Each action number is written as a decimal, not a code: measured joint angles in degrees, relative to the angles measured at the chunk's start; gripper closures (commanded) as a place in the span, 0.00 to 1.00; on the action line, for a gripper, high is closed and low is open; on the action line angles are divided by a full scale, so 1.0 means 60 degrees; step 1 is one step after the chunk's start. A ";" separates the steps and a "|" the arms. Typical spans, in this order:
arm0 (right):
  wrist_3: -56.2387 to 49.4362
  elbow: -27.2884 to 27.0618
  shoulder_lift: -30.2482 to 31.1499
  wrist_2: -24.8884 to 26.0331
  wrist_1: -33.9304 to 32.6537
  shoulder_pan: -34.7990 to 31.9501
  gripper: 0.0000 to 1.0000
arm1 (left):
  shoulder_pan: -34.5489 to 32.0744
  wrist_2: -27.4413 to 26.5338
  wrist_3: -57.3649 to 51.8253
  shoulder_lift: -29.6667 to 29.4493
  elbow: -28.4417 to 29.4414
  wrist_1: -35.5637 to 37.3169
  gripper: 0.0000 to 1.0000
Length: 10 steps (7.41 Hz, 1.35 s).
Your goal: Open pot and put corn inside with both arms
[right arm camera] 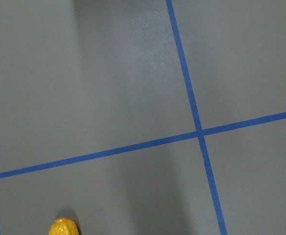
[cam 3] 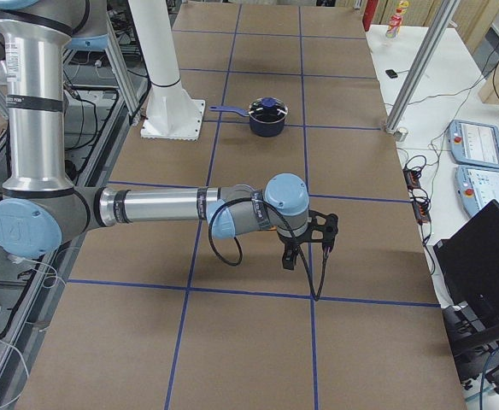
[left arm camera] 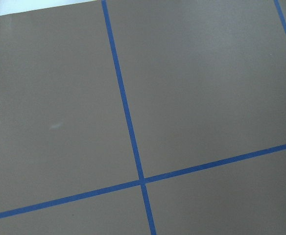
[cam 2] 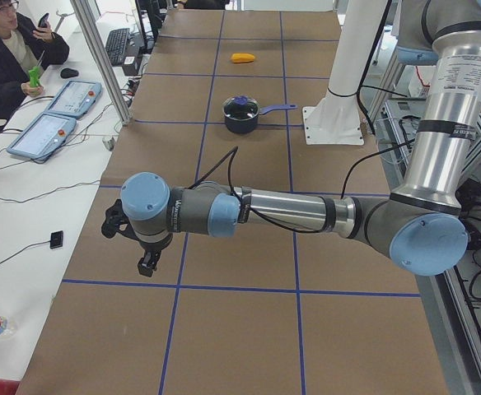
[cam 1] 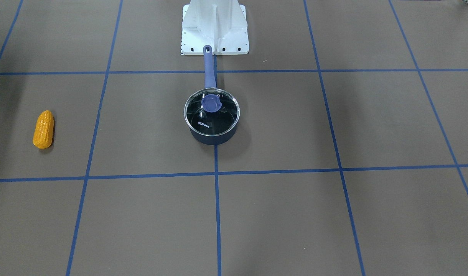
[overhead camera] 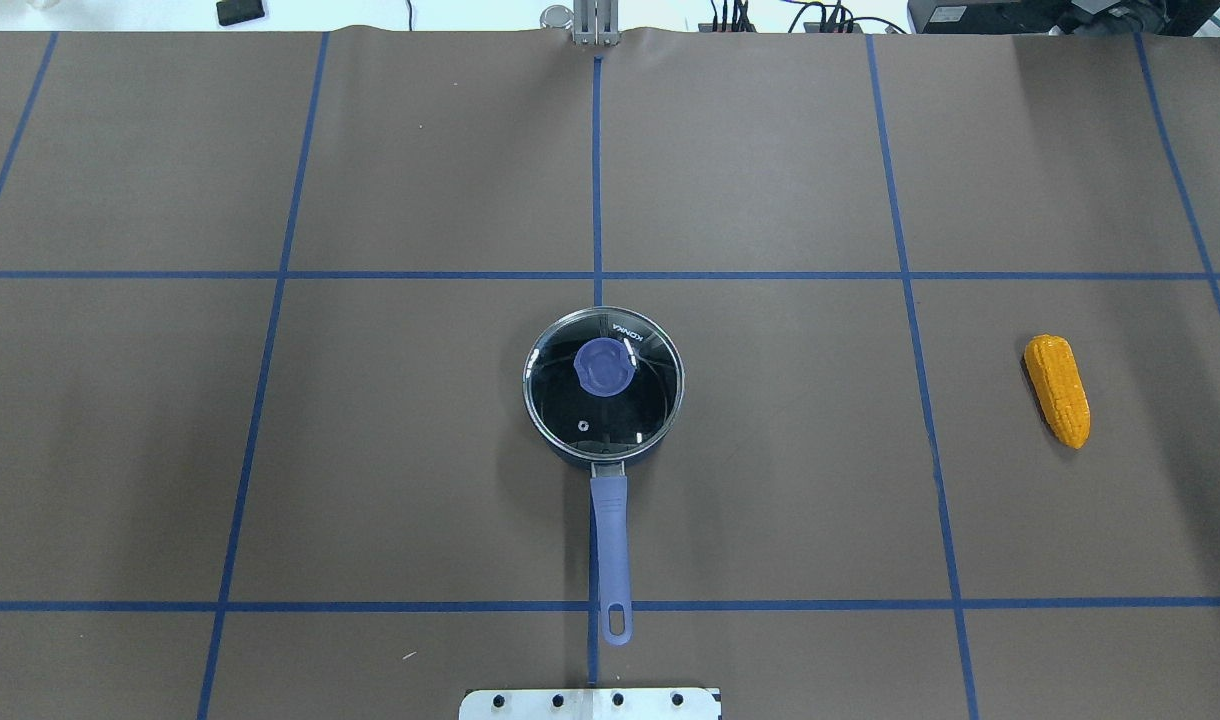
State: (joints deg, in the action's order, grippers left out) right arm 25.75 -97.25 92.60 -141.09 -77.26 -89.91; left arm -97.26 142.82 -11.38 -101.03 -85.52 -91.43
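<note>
Exterior front-facing view: the pot (cam 1: 213,137) sits shut at the middle of the table (cam 1: 333,214), its long handle (cam 1: 208,69) pointing straight back at the robot's white base (cam 1: 215,27). A glass lid (cam 1: 215,122) covers it; the lid looks smooth and breakable, so its raised purple knob (cam 1: 211,102) is judged the only safe hold, lifted straight up. The pot itself appears stiff and heavy enough to stay put. The corn (cam 1: 43,129) lies well apart on the robot's right side, flat on the table; it seems light and rigid, and its bumpy kernels should give grip across the middle. Its tip shows at the bottom edge of the right wrist view. The one readable word is "KONKA" (cam 1: 203,124), in white on the glass. The left gripper (cam 2: 147,267) and right gripper (cam 3: 289,261) hang over bare table at opposite ends, far from the pot, seen only in side views; both are open. Nothing is held, and the task is judged not yet begun.
</note>
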 measured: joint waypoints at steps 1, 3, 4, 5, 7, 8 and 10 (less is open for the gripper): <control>-0.0003 0.0004 -0.0002 -0.0014 0.0000 -0.0031 0.00 | -0.0003 0.0003 -0.0005 0.0004 -0.0005 -0.0006 0.02; 0.0036 -0.0019 -0.0116 -0.0033 0.0009 -0.0150 0.00 | -0.0005 0.0013 -0.0005 0.0023 -0.0092 0.0003 0.02; 0.0060 -0.0042 -0.0141 -0.0034 0.0012 -0.0176 0.00 | -0.0006 0.0011 0.0013 0.0045 -0.0224 0.0045 0.02; 0.0118 -0.0054 -0.0158 -0.0026 0.0011 -0.0184 0.00 | -0.0005 0.0008 0.0133 0.0054 -0.0398 0.0101 0.02; 0.0169 -0.0027 -0.0173 -0.0078 0.0002 -0.0187 0.00 | 0.0029 0.0206 0.1004 -0.0032 -0.0921 0.0169 0.02; 0.0178 -0.0034 -0.0156 -0.0163 0.0004 -0.0176 0.00 | 0.0062 0.0405 0.1545 -0.0094 -0.1182 0.0176 0.02; 0.0238 -0.0060 -0.0132 -0.0327 0.0099 -0.0173 0.00 | 0.0377 0.0571 0.2572 -0.0165 -0.1871 0.0224 0.03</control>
State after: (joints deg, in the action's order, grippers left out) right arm 27.18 -97.61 91.81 -143.05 -76.66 -90.95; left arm -95.00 146.25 4.05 -102.02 -96.75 -90.09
